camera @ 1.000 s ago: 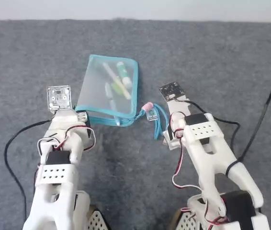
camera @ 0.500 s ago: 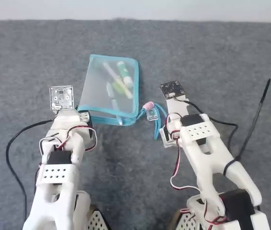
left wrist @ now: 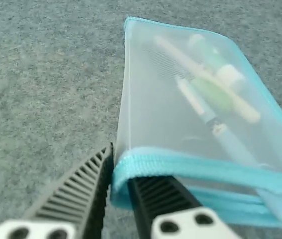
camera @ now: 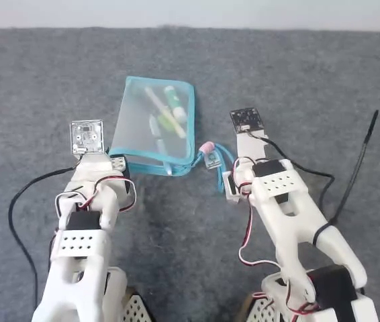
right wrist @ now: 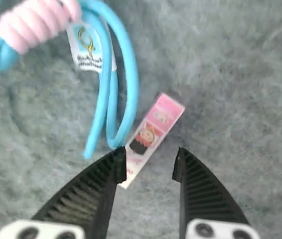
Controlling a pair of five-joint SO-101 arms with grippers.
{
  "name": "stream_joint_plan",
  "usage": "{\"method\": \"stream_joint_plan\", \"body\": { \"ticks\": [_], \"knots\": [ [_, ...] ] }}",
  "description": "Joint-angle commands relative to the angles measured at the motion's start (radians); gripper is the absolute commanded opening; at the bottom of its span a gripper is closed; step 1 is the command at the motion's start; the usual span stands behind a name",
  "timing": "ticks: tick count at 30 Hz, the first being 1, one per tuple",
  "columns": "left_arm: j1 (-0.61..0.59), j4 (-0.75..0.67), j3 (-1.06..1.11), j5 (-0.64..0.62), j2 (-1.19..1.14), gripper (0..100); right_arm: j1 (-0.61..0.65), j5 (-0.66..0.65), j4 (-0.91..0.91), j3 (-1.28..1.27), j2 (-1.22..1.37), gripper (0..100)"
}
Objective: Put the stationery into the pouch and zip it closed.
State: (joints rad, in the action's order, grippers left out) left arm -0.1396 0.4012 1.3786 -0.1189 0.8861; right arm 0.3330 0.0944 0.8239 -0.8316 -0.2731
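We judge the loading step nearly done. Several pens (left wrist: pixel 201 104) and a green-and-white stick (left wrist: pixel 215 69) already lie inside the pouch (camera: pixel 153 127), which rests near the middle of the desk (camera: pixel 311 80), toward its far edge. The left gripper (left wrist: pixel 120 167) is clenched on the pouch's near corner, its ribbed black fingers pinching the woven teal zip tape. The right gripper (right wrist: pixel 148 159) is partly open, one finger on either side of a small pink eraser (right wrist: pixel 153 132) (so we take it; it could be a tag), which lies flat on the desk just beside the blue cord loop (right wrist: pixel 116 84).

The next move, as we see it, is to close on the eraser's narrow sides without catching the cord at its end. Then we would carry it to the pouch mouth, where a pen tip (left wrist: pixel 280 211) pokes out.

The pouch is limp frosted film, flat and roughly rectangular. The cord is smooth and round, with a coiled pink bead (right wrist: pixel 36 20). The desk covering is fuzzy grey felt, so a thin eraser may sit low in it.
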Motion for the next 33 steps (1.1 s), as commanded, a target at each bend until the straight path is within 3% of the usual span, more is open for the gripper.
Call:
{"method": "stream_joint_plan", "body": {
  "ticks": [1,10,18,33],
  "knots": [
    [0.009,-0.003,-0.031,-0.005,0.043,1,0.021,0.015,-0.051,0.003,-0.005,16.7],
    [0.009,-0.003,-0.030,-0.005,0.043,1,0.081,0.008,-0.300,-0.155,-0.007,16.6],
    [0.009,-0.002,-0.030,-0.005,0.043,1,0.058,0.006,-0.257,-0.172,-0.007,16.6],
    [0.006,0.000,-0.019,-0.005,0.043,1,-0.145,0.006,-0.214,-0.172,-0.007,16.5]
  ]
}}
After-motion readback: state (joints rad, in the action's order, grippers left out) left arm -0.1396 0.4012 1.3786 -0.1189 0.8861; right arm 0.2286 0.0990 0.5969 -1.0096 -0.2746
